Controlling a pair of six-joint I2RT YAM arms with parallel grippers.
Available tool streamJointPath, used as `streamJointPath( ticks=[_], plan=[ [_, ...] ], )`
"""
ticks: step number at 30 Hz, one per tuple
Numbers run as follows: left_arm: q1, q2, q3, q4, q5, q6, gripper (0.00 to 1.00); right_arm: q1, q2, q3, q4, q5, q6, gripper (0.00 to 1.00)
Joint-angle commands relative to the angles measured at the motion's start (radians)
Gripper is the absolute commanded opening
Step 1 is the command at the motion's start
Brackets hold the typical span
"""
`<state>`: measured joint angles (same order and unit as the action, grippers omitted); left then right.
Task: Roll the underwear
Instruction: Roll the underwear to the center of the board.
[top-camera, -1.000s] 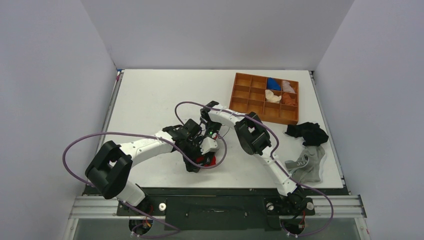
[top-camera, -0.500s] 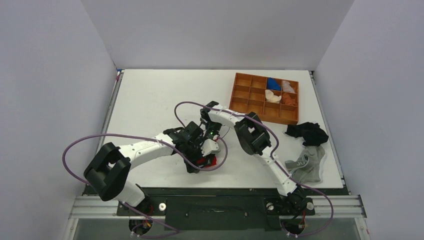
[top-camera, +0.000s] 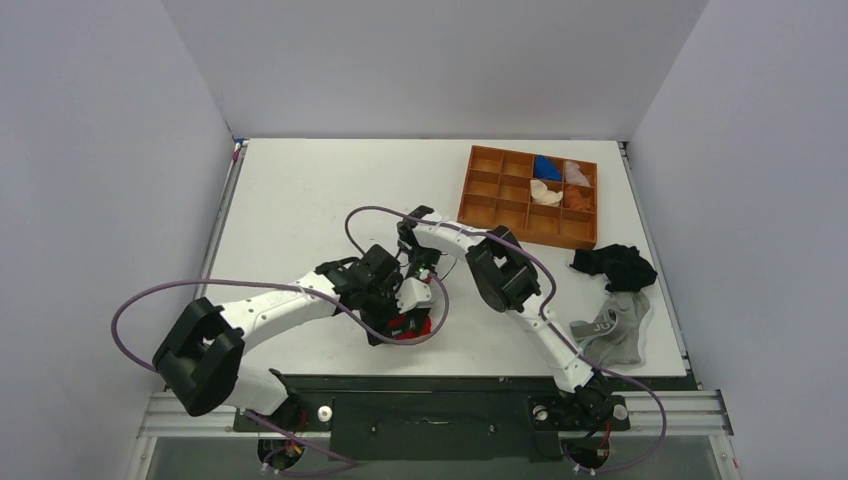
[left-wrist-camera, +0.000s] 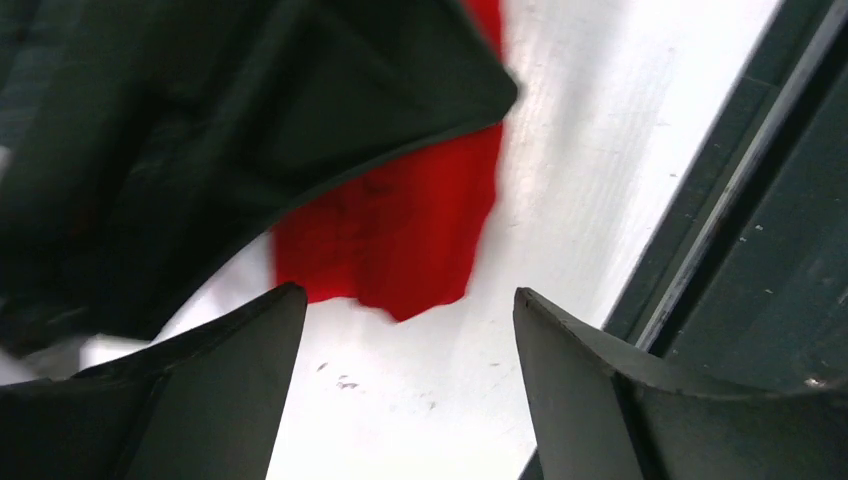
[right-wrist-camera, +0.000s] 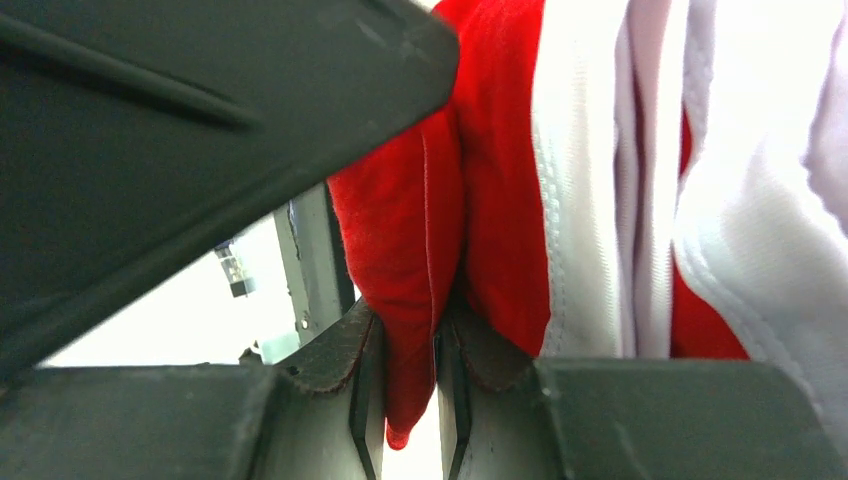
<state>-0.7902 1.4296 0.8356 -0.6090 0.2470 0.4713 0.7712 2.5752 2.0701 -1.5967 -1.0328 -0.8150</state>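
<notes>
The red underwear (top-camera: 412, 324) lies bunched near the table's front edge, mostly hidden under both grippers. My right gripper (right-wrist-camera: 408, 400) is shut on a fold of the red fabric (right-wrist-camera: 420, 250); the white trim (right-wrist-camera: 590, 180) shows beside it. My left gripper (left-wrist-camera: 410, 330) is open and empty, its dark fingers (left-wrist-camera: 590, 390) apart over the bare table, with a red edge of the underwear (left-wrist-camera: 400, 240) just beyond them. In the top view the left gripper (top-camera: 385, 318) and right gripper (top-camera: 415, 300) sit close together over the garment.
An orange divider tray (top-camera: 528, 195) with several rolled items stands at the back right. A black garment (top-camera: 612, 265) and a grey garment with white lettering (top-camera: 612, 328) lie at the right edge. The table's dark front rail (left-wrist-camera: 760, 200) runs close by.
The left arm has swung a little toward the near left and its gripper has shifted slightly. The right gripper stays over the red fabric.
</notes>
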Motion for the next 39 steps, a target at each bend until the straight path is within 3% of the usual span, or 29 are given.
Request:
streamJointPath(
  ticks=[1, 9, 20, 25, 29, 39],
  plan=[
    [0.042, -0.101, 0.016, 0.083, -0.081, -0.012, 0.74, 0.057, 0.000, -0.036, 0.029, 0.089, -0.127, 0.00],
    [0.042, -0.104, 0.011, 0.079, -0.033, 0.002, 0.74, 0.056, 0.007, -0.033, 0.030, 0.092, -0.123, 0.00],
    [0.041, -0.021, 0.075, -0.136, 0.187, 0.066, 0.72, 0.045, -0.011, -0.048, 0.117, 0.115, -0.022, 0.00],
    [0.041, 0.033, 0.072, -0.105, 0.167, 0.053, 0.71, 0.039, -0.020, -0.058, 0.128, 0.112, -0.009, 0.00],
    [0.042, 0.061, 0.088, -0.118, 0.236, 0.057, 0.72, 0.034, -0.019, -0.058, 0.139, 0.115, 0.004, 0.00],
    [0.080, -0.019, 0.073, -0.131, 0.306, 0.088, 0.72, 0.018, -0.029, -0.074, 0.196, 0.125, 0.063, 0.00]
  ],
)
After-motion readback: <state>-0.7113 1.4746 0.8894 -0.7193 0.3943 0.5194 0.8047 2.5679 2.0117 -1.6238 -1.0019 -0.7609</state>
